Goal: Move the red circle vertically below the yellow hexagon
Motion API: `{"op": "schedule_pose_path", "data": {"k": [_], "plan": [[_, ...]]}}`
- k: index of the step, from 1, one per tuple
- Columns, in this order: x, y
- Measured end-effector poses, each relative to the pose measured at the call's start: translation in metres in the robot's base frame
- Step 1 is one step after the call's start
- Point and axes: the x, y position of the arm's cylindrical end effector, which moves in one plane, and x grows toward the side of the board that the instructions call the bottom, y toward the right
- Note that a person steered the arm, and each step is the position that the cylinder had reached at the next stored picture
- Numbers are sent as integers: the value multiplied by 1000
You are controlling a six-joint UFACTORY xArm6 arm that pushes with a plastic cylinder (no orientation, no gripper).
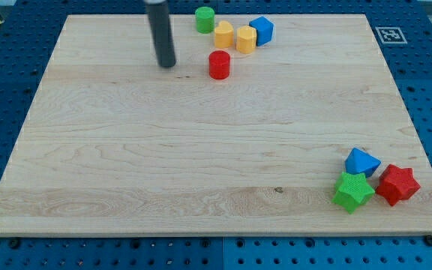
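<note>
The red circle (219, 64) stands near the view's top, a little left of the board's middle. Two yellow blocks sit just above it: the yellow hexagon (246, 39) up and to its right, and a yellow block (223, 34) of unclear shape almost straight above it. My tip (166, 64) is at the same height as the red circle, to its left, with a gap between them. The rod rises out of the view's top.
A green circle (205, 19) sits above the yellow blocks and a blue block (262, 30) touches the hexagon's right. At the bottom right are a blue block (361, 163), a green star (352, 191) and a red star (397, 184). The wooden board (126, 165) ends in blue perforated table.
</note>
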Motion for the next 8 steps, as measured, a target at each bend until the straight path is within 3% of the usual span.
{"op": "schedule_pose_path", "data": {"k": [2,5,8], "plan": [[-3,43],[36,101],[59,84]]}}
